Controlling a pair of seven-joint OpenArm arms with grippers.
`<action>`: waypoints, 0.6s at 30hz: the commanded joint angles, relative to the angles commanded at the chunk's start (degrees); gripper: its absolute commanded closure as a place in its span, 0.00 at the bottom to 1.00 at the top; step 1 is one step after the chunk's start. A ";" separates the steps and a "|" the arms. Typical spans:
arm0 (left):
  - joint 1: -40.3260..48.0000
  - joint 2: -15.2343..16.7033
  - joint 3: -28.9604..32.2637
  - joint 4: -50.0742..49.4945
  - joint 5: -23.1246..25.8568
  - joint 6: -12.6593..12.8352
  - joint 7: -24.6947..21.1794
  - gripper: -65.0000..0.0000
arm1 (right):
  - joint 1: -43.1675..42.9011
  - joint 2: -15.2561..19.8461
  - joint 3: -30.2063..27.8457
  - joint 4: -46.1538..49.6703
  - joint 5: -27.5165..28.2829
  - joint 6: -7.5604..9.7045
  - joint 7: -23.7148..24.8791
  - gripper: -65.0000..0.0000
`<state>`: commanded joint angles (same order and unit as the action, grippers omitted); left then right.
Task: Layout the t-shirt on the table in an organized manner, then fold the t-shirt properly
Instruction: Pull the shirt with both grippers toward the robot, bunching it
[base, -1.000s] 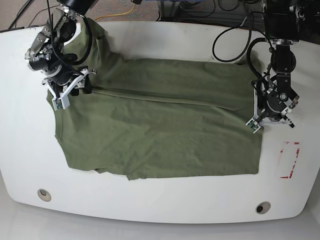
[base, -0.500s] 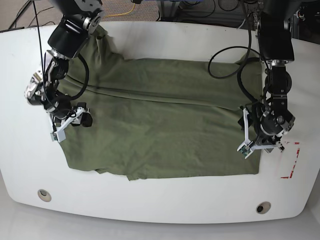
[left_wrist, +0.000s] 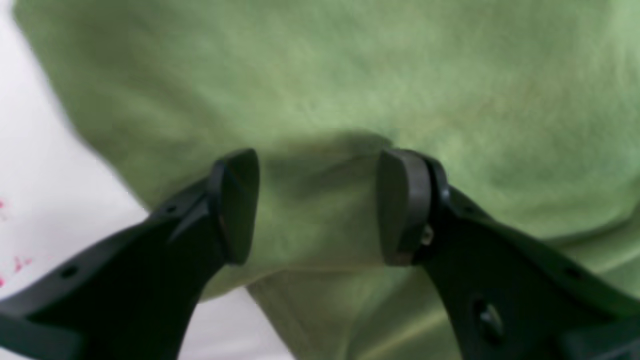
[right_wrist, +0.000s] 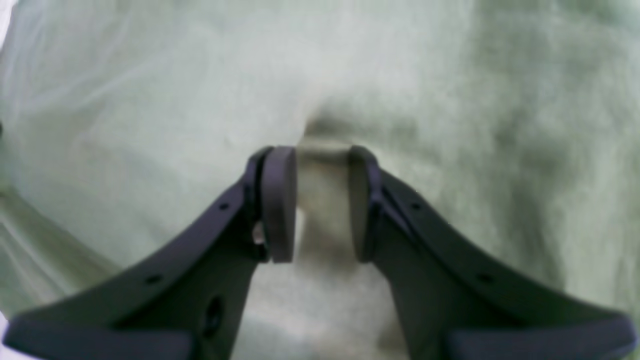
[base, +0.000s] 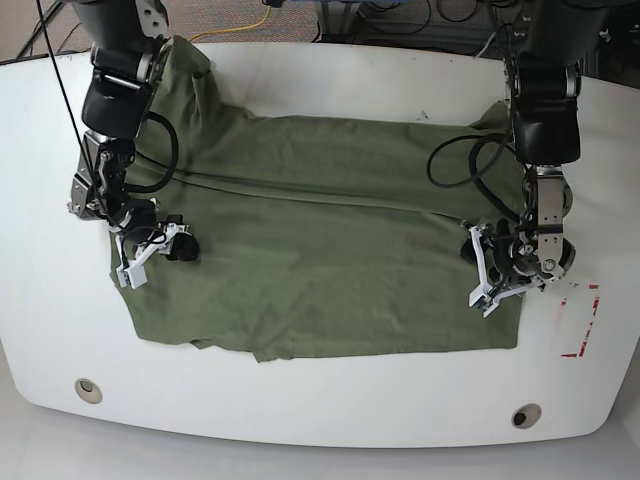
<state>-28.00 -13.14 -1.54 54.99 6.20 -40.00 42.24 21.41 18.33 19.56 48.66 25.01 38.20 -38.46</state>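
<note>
Both claws have shifted since the earlier frame: the right claw (base: 160, 252) inward over the cloth, the left claw (base: 482, 268) slightly toward the counter's near edge. The t-shirt (base: 330, 270) lies across the counter (base: 300, 400), its long axis running side to side, parallel to the near edge. A long fold line crosses it; the hem panel's loose edge lies toward the near edge. Each claw stands over an opposite end of that panel, right claw at the left end, left claw at the right, both on the far side of the loose edge. Neither is clearly nearer to it. Both claws are open, fingers apart, no cloth seen gripped. Judged next: a matched pinch at both ends, drawn square to the long axis. Uneven reach would skew the fold.
</note>
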 joint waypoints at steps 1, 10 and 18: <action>-0.35 0.00 0.00 -1.14 0.00 0.00 -0.79 0.46 | 0.53 0.26 -0.18 -0.79 0.00 0.00 1.14 0.73; -6.33 0.53 0.00 -11.69 0.00 0.00 -8.35 0.46 | 6.59 1.93 -5.01 -11.08 -0.09 -0.09 10.46 0.73; -8.79 1.67 0.09 -14.95 0.00 3.56 -14.68 0.46 | 10.02 2.02 -8.53 -13.10 -0.09 -0.09 13.36 0.73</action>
<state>-36.79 -11.47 -1.45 40.04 6.20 -36.44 27.56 31.43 20.35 11.03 35.56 24.92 38.11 -25.10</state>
